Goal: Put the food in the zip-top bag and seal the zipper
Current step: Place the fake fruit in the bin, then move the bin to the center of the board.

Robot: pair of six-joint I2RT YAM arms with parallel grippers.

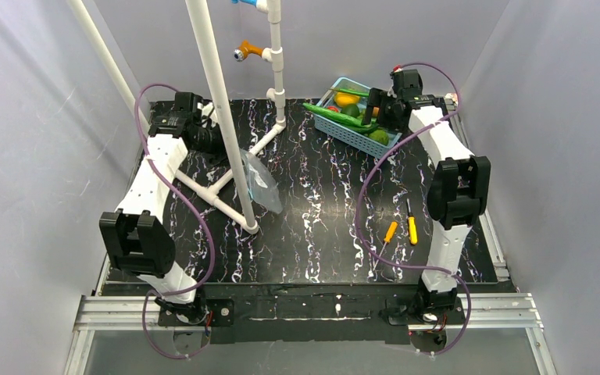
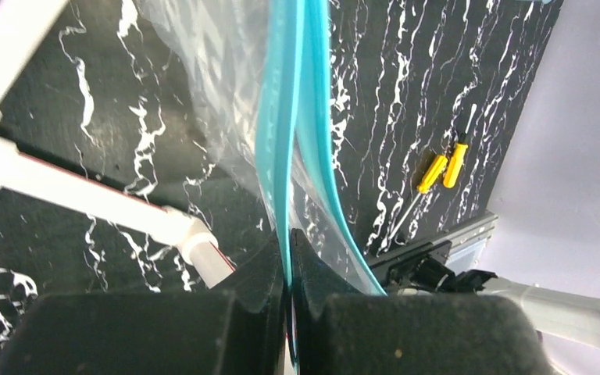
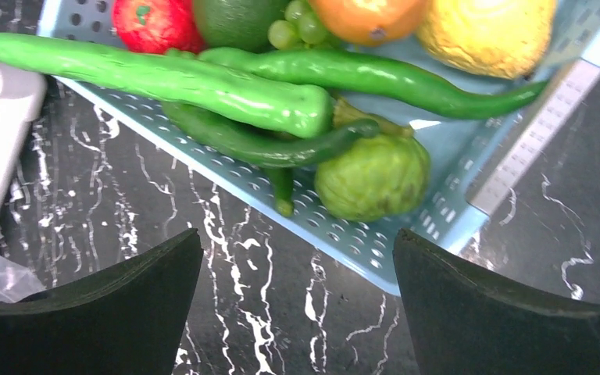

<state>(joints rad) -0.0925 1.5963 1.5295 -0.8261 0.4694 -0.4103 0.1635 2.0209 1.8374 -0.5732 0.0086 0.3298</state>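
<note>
at the left pincer (image 2: 287, 273), pinched tight between its jaws, ran the teal zipper (image 2: 281, 141) of the zip-top bag (image 2: 203, 86), probably limp and slippery, best held by that stiffer strip; the right pincer (image 3: 297, 305) gaped empty above the food (image 3: 203, 82) in its basket (image 3: 344, 242).

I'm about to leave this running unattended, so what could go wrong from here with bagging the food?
1. The left gripper seems to pinch just one strip of the zipper, the other splaying aside; the thin strip could slip, or the zip-top bag mouth collapse.
2. The long green pods lie crossed and over the basket rim; the open right gripper taking one might drag others out.
</note>
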